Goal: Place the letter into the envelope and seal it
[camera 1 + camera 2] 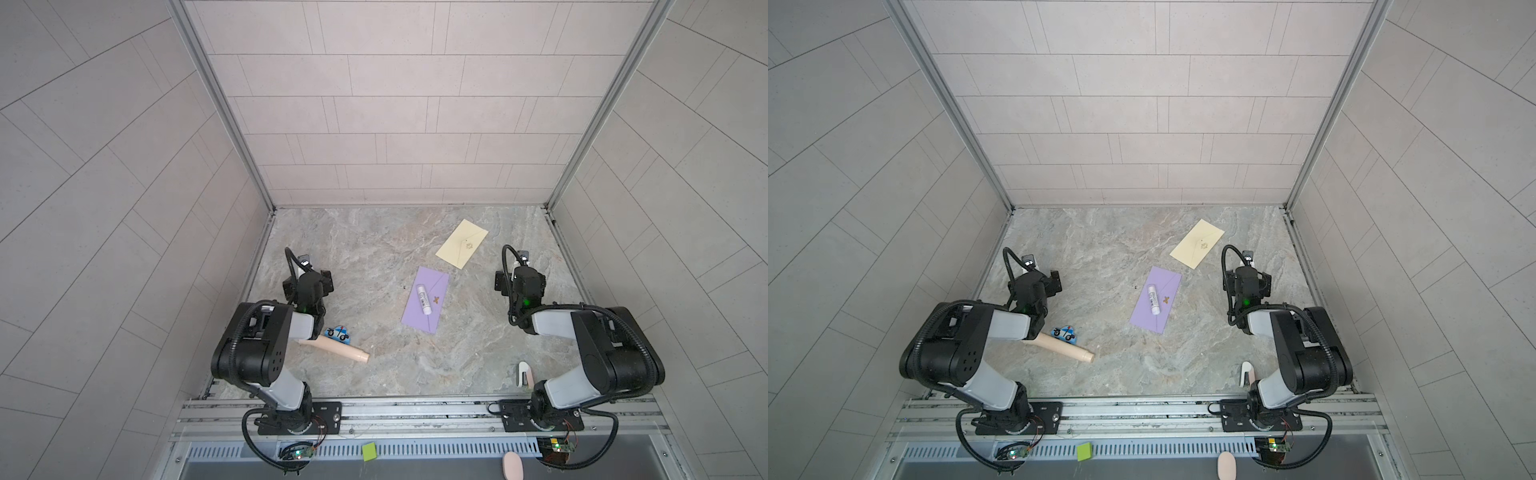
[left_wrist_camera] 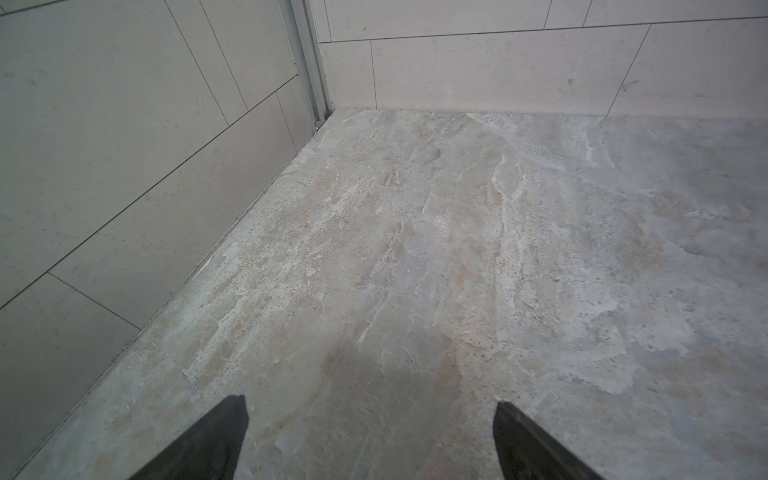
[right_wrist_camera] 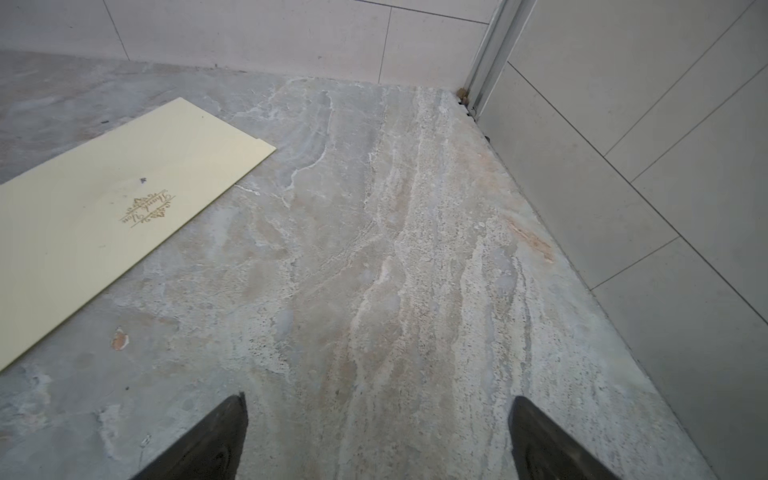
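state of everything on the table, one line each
left hand: open, empty
right hand: open, empty
purple envelope: flat, glue stick on it
glue stick: lying on purple envelope
yellow paper: flat, untouched
toy car: beside peg
peg: on its side

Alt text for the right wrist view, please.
A flat cream paper with gold "Thank You" print lies on the marble table, partly out of frame, off to one side ahead of the right gripper, whose jaws are wide open and empty. Tiled walls meet at a corner beyond.
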Action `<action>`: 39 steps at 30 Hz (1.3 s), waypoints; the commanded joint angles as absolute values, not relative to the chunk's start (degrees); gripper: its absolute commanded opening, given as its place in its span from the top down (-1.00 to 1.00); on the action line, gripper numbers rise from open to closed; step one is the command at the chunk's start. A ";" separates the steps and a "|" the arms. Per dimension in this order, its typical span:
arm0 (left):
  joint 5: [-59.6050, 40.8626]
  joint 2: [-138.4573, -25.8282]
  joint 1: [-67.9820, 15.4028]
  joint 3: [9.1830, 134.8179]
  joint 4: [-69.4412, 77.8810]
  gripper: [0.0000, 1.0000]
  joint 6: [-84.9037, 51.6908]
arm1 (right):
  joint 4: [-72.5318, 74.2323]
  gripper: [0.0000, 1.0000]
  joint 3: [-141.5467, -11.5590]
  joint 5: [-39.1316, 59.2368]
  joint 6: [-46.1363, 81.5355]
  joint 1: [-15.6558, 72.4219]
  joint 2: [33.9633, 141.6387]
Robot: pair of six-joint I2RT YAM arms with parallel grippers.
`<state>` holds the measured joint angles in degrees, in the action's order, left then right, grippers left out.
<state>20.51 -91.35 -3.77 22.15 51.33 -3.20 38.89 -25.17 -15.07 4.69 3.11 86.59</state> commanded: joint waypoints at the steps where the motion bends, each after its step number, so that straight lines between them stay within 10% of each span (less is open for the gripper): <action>1: 19.95 -91.63 -3.82 22.51 54.01 -1.00 -3.30 | 40.98 -1.00 -24.97 -13.84 3.41 3.76 86.63; 39: 20.26 -91.89 -4.04 22.80 53.80 -1.00 -3.00 | 39.82 -1.00 -25.81 -13.64 3.47 3.61 87.10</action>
<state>20.27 -91.35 -3.77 22.15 52.47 -3.18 39.62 -25.15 -14.00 4.27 3.60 86.61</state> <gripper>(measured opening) 0.998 0.997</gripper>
